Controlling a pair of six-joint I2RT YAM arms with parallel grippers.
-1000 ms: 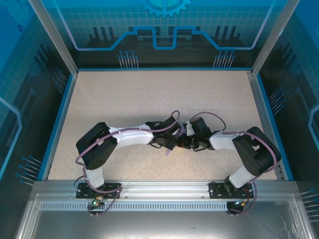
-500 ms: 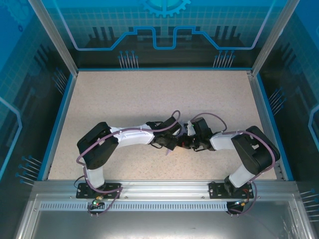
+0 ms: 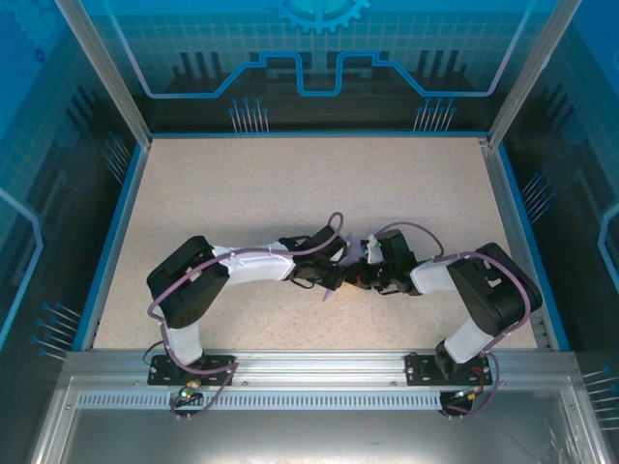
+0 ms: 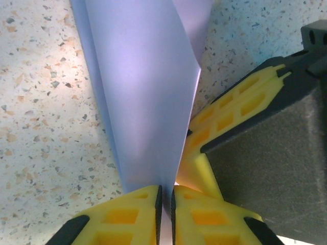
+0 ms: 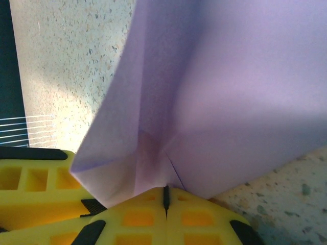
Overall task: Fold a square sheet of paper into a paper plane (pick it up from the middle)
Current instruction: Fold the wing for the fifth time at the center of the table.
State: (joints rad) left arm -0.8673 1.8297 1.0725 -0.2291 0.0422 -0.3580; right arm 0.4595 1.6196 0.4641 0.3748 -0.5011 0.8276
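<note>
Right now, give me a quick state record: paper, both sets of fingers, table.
paper: lavender sheet, folded, creases visible
left fingers: slightly open around the sheet's edge
right fingers: shut on a creased corner
spacing: the two pairs of fingers sit close beside each other
location: mid-table, nearer the arm bases
table: speckled beige

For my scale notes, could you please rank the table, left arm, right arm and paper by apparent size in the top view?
1. table
2. left arm and right arm, alike, unranked
3. paper, mostly hidden
</note>
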